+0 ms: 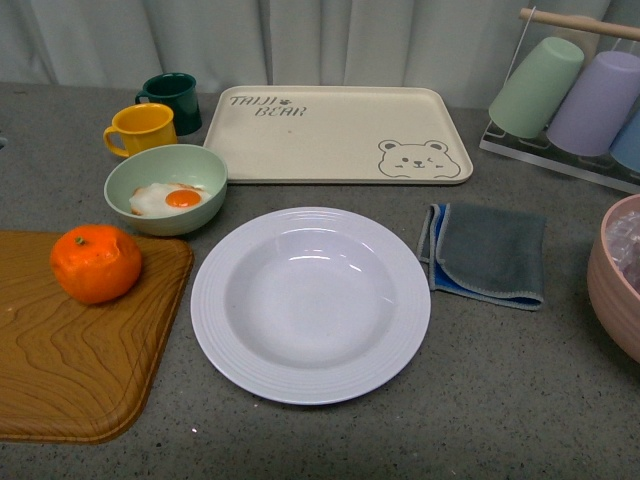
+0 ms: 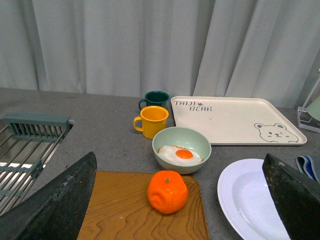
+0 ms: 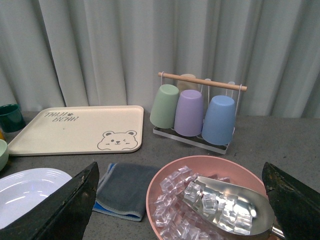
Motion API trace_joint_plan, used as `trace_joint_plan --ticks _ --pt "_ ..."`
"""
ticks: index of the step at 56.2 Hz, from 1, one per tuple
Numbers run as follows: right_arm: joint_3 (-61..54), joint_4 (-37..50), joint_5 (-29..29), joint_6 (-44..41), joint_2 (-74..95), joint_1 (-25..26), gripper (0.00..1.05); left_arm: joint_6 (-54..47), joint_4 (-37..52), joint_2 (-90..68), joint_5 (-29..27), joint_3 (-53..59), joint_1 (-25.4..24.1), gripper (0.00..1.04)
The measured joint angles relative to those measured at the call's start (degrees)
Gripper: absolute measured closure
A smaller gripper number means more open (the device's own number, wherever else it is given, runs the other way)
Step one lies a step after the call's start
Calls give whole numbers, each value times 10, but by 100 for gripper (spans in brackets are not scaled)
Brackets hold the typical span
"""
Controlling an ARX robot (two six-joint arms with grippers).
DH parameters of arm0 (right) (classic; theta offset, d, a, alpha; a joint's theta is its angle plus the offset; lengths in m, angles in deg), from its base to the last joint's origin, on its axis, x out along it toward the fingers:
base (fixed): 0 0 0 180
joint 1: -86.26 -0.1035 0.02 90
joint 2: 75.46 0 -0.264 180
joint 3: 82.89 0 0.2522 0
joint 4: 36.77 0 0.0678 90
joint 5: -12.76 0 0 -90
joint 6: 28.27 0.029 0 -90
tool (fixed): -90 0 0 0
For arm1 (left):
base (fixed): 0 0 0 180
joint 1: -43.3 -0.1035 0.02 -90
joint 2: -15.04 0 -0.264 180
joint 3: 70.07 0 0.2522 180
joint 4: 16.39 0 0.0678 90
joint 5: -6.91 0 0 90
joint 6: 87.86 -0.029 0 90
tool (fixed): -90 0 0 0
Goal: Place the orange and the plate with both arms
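The orange rests on a brown wooden board at the front left. The white plate lies empty on the grey counter, just right of the board. My left gripper hangs open above the board, the orange between its wide-spread fingers in the left wrist view, nothing held. Over a pink bowl of ice cubes, my right gripper is open and empty. Neither arm appears in the front view.
A pale green bowl with a fried egg stands behind the board, with a yellow mug and a dark green mug further back. A cream bear tray, a folded grey cloth, a cup rack and a sink grate surround them.
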Motion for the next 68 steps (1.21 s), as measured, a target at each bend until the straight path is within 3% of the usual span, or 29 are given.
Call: trace_joint_plan --ticks 50,54,57,68 --pt "0 0 0 0 0 0 9 0 0 0 0 0 0 7" --pt "0 0 0 0 0 0 9 44 -72 -69 -98 -31 37 7" --pt "0 0 0 0 -1 0 9 67 -48 -154 -130 -42 57 7" --pt "0 0 0 0 -1 0 9 91 133 -404 -121 -86 89 7"
